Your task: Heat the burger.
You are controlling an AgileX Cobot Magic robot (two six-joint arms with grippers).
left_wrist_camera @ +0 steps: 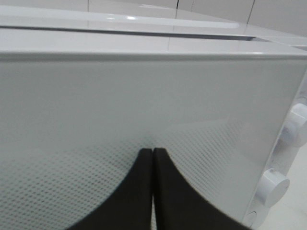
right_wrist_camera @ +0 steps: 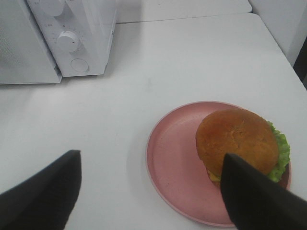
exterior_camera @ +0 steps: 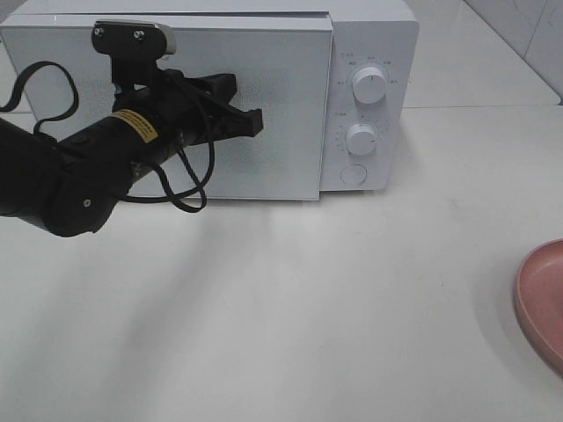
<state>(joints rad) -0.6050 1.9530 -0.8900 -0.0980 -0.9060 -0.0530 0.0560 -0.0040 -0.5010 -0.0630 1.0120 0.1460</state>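
Two claws, one burger, one microwave on your counter [exterior_camera: 290,316].

Item: left claw [exterior_camera: 255,121]. Fingers pressed together, nothing between them, tips at or just off the microwave door [exterior_camera: 264,97]; you cannot tell from these views whether they touch. The door looks slightly ajar. A pinched-flat claw suits prodding or hooking a door edge, so this arm is probably placed here to get the door open.

Item: right claw [right_wrist_camera: 148,191]. Fingers spread wide, holding nothing, hanging above the counter.

Item: burger [right_wrist_camera: 238,142]. Sits on the pink plate [right_wrist_camera: 172,153], off-centre toward the side away from the microwave [right_wrist_camera: 72,38], lettuce showing at that outer edge. It lies well below your right claw rather than between the fingers. The plate is well apart from the microwave, with bare counter between.

Item: control knobs [exterior_camera: 368,85]. Beside the door, untouched.

Status: heating not yet begun; burger outside the oven.
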